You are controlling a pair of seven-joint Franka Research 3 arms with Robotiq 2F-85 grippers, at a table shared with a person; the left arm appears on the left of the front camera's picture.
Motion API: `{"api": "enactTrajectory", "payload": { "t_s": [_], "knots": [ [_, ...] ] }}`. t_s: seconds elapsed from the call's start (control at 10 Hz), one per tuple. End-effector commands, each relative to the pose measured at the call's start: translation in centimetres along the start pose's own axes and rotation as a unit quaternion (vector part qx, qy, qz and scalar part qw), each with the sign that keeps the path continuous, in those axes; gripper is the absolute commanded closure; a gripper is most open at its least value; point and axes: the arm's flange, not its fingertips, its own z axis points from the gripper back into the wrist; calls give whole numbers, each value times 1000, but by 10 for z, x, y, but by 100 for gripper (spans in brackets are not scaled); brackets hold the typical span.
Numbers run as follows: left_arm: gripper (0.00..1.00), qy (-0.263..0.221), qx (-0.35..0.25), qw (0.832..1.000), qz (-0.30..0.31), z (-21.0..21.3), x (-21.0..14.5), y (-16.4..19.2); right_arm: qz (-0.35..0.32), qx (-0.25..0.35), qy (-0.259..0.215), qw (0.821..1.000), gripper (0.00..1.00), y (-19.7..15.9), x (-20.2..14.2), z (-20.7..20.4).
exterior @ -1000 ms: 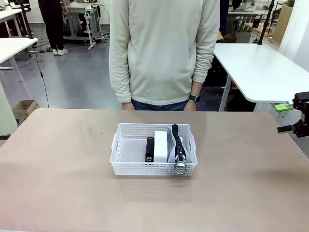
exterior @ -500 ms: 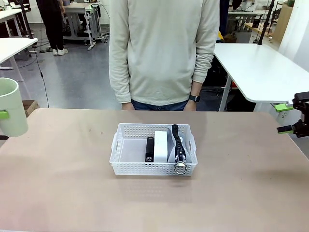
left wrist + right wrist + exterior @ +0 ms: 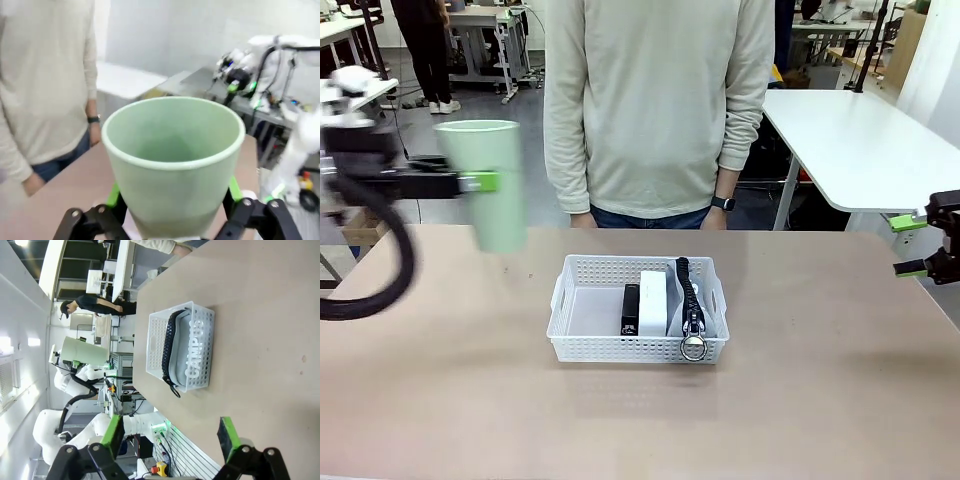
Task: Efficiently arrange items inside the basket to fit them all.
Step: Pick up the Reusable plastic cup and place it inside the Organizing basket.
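Front view: the left tool (image 3: 480,183), clamped on the pale green cup (image 3: 492,185), hangs up-left of the basket (image 3: 637,344). Its free space lies on the near, left side. The right tool (image 3: 926,244) idles, jaws wide.

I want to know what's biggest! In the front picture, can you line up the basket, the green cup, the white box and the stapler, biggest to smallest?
1. Basket
2. Cup, though it is held up in the air, perhaps nearer the camera, so its place is unsure
3. White box
4. Stapler

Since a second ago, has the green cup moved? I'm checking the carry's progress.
Yes. The green cup, held by the left end effector, came in from picture left and moved right toward the basket.
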Motion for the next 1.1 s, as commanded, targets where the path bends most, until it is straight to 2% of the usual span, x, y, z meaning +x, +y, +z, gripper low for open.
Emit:
{"api": "enactTrajectory", "payload": {
  "t_s": [0.0, 0.1, 0.2, 0.3, 0.5, 0.6, 0.7, 0.8, 0.9, 1.0],
  "knots": [
    [11, 77, 86, 992, 56, -62, -18, -60, -5, -2, 5, 1000, 0, 2, -1, 2],
    [11, 118, 102, 983, 101, -87, -26, -73, -5, -2, 5, 1000, 0, 2, -1, 2],
    [11, 140, 43, 980, 135, -93, -33, -79, -5, -2, 5, 1000, 0, 2, -1, 2],
    [11, 76, 82, 993, 47, -73, -9, -48, -5, -2, 5, 1000, 0, 2, -1, 2],
    [11, 76, 82, 993, 47, -73, -9, -48, -5, -2, 5, 1000, 0, 2, -1, 2],
    [11, 106, 90, 987, 77, -93, -19, -66, -5, -2, 5, 1000, 0, 2, -1, 2],
    [11, 77, 195, 966, 151, -101, -28, -71, -5, -2, 5, 1000, 0, 2, -1, 2],
    [11, 132, 213, 952, 178, -122, -28, -83, -5, -2, 5, 1000, 0, 2, -1, 2],
    [11, 200, 223, 939, 169, -145, -22, -89, -5, -2, 5, 1000, 0, 2, -1, 2],
    [11, 251, 272, 910, 186, -169, -17, -85, -5, -2, 5, 1000, 0, 2, -1, 2]
  ]
}}
